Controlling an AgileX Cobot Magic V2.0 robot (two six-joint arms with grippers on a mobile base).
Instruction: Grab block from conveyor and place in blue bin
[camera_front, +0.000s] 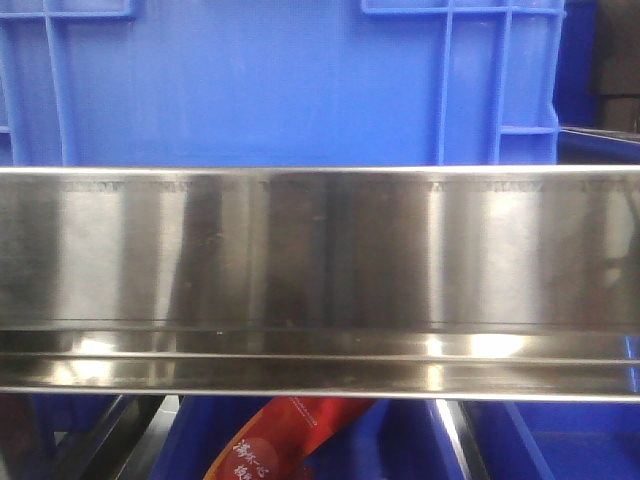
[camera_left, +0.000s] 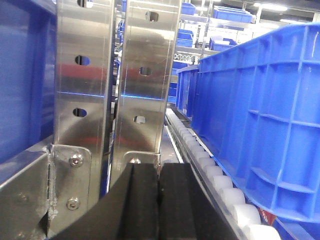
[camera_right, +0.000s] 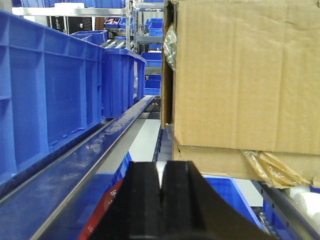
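Two grippers, both with black fingers pressed together, nothing between them: left gripper (camera_left: 159, 200) before two upright steel posts (camera_left: 84, 100), right gripper (camera_right: 161, 200) beside a cardboard box (camera_right: 245, 75). Blue bin (camera_front: 280, 80) fills the front view's top, ribbed plastic wall, cut off by a shiny steel rail (camera_front: 320, 250). White rollers (camera_left: 215, 175) run alongside another bin. No block or belt can be made out. Red packet (camera_front: 285, 440) below rail, partly hidden.

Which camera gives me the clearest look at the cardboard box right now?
The right wrist view. The cardboard box fills its upper right, showing a creased face and plastic wrap at the corner, above the shut right gripper. The front view shows only a steel rail and blue bin; the left wrist view shows no box.
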